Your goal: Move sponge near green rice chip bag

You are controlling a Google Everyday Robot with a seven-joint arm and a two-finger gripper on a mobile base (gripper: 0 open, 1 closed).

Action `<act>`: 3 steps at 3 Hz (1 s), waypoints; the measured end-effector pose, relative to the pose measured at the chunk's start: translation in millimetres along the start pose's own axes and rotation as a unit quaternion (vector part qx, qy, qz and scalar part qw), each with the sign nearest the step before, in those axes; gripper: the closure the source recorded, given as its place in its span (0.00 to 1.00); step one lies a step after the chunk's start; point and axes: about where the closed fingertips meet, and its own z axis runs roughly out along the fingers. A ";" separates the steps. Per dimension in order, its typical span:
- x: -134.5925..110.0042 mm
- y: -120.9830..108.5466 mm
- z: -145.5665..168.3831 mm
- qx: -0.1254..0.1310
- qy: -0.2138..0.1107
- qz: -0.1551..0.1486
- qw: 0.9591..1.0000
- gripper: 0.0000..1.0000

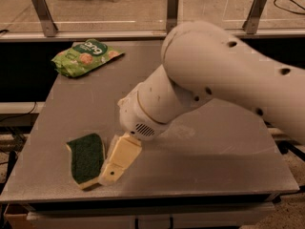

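Note:
The sponge (86,159), dark green on top with a pale yellow foam edge, lies flat near the table's front left. My gripper (116,165) hangs from the big white arm and sits just to the right of the sponge, its cream finger touching or almost touching the sponge's right side. The green rice chip bag (86,56), light green with a dark label, lies at the table's far left corner, well away from the sponge and gripper.
The grey table (214,161) has its front edge just below the sponge. A glass barrier with metal posts (42,13) runs behind the table. The white arm (228,80) covers much of the table's middle and right.

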 end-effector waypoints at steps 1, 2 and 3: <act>-4.3 3.7 24.0 0.003 -0.002 0.026 1.000 0.00; -11.6 13.6 41.6 -0.001 -0.005 0.054 0.999 0.17; -9.7 22.7 50.7 0.000 -0.006 0.077 0.997 0.40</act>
